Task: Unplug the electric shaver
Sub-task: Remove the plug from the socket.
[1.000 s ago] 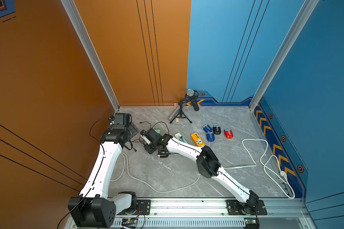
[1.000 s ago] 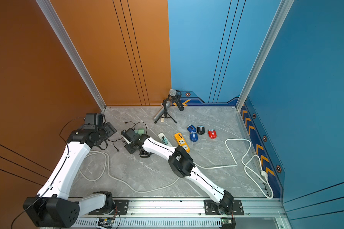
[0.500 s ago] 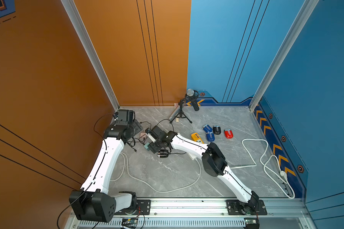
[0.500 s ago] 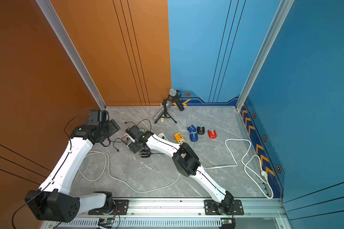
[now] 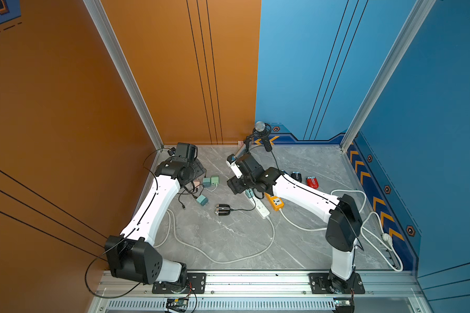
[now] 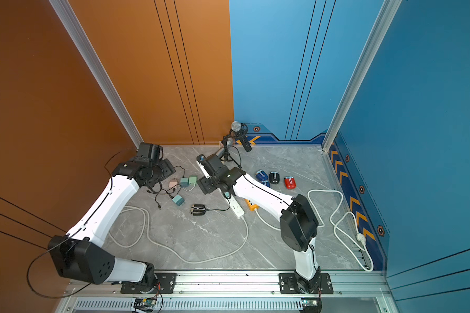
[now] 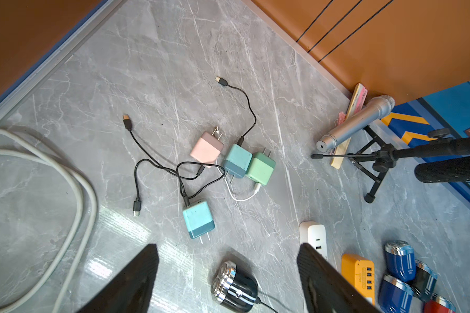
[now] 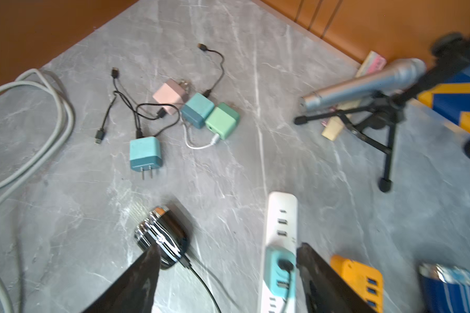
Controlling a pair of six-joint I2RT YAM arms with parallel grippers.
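Black shaver [image 5: 222,210] [image 6: 198,209] on its side on the grey table [image 5: 228,244], in both top views roughly midway between the two arms and nearer the front rail than either gripper. Chrome heads turned away from the white strip [image 8: 282,216]. Black cable [image 5: 242,209] plugged into the shaver's rear end, running across to a teal plug [image 8: 280,267] seated in the strip.

Right gripper [image 8: 227,245] open, fingers [image 8: 147,271] spread wide, bare table, cable and part of the white strip with the teal plug showing between them. In the right wrist view, shaver at the tip of one finger and partly overlapped by it; teal plug just beside the other finger. No contact with either. In both top views, right gripper at the far end of the strip, shaver off to its side toward the rail, apart from it.

Left gripper [image 7: 227,246] likewise spread wide and empty. In the left wrist view, shaver in the gap between the fingers, clear of both, cable trailing off the picture edge. In both top views, left gripper close to the orange wall, near a cluster of chargers [image 5: 209,181], with the shaver well apart from it, beyond a loose teal charger [image 5: 202,200].
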